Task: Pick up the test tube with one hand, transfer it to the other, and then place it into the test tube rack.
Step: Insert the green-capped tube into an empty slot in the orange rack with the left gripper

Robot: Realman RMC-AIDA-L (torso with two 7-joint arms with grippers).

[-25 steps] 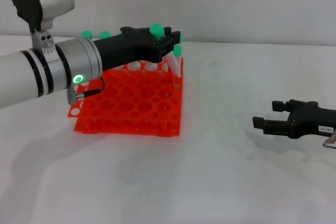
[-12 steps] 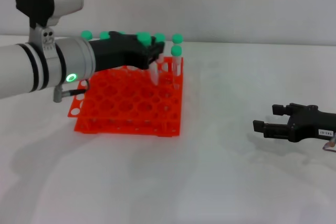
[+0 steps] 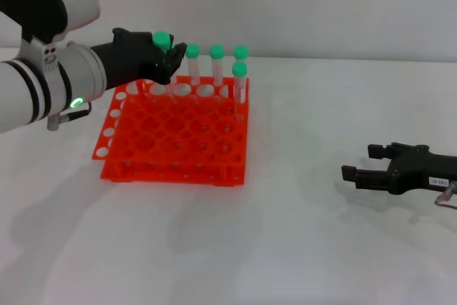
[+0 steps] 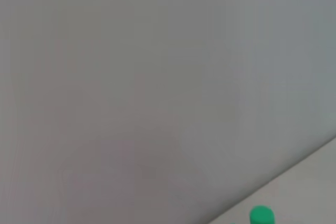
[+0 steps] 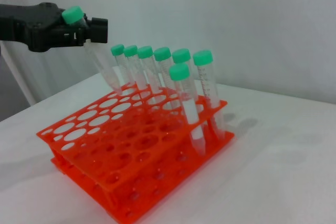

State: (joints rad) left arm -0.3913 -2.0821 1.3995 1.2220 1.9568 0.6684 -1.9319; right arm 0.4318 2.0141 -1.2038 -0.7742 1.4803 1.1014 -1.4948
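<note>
Head view: the left gripper [image 3: 166, 58] is closed on the test tube [image 3: 163, 42] just below its green cap, holding it tilted over the far left part of the test tube rack [image 3: 175, 137]. The right wrist view shows the same grip: the tube [image 5: 97, 53] slants down from the closed fingers, and its pointed tip appears to hang just above the rack's top tier, not yet seated in a hole, though that region is partly masked by the neighbouring tubes.

The right gripper [image 3: 373, 166] sits low over the table [image 3: 285, 248], well apart from the rack, fingers spread and holding nothing.

Progress, as judged: pickup appears complete; insertion and release remain.

Clearances: a row of capped tubes [image 5: 152, 66] stands along the rack's far edge, just beside the held tube, and one more tube [image 3: 239, 87] stands in the next row at the right. The rest of the grid is open. The near and left sides offer the most room; the standing caps restrict travel to the right.
</note>
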